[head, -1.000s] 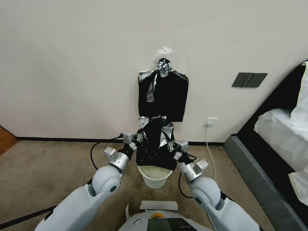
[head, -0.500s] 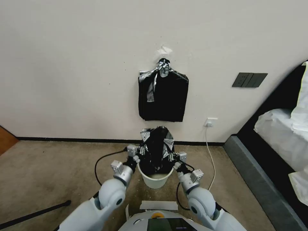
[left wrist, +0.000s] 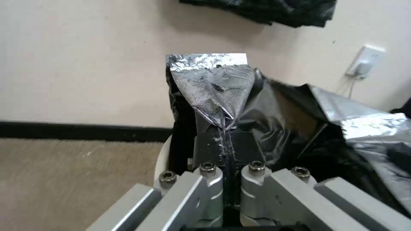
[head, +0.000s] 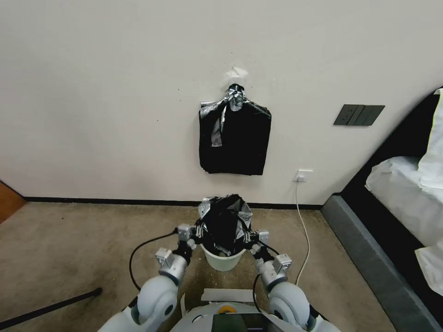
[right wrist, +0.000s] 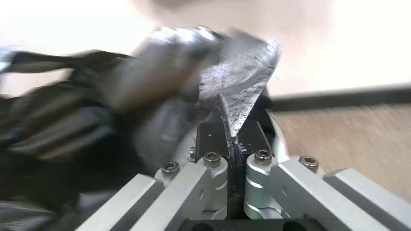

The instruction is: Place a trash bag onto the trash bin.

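The cream-white trash bin (head: 223, 262) stands on the carpet just ahead of me. A glossy black trash bag (head: 224, 222) hangs over its mouth, lower part inside the bin, crinkled top rising above the rim. My left gripper (head: 197, 233) is shut on the bag's left edge at the rim, my right gripper (head: 249, 238) is shut on its right edge. In the left wrist view a silvery fold of the trash bag (left wrist: 214, 89) sticks out from the left gripper (left wrist: 225, 134), with the bin's rim (left wrist: 161, 157) beside it. The right gripper (right wrist: 229, 126) pinches a similar fold.
A flat stack of black bags (head: 235, 138) hangs from a wall hook above the bin. A socket (head: 302, 175) with a white cable (head: 300, 221) is right of it, and a dark bed frame (head: 369, 249) with white bedding fills the right side. A black cable (head: 138, 249) loops from my left gripper back to its arm.
Both grippers have come down and toward me with the bag, from well above the bin to its rim. The bag's lower part now sits inside the bin.
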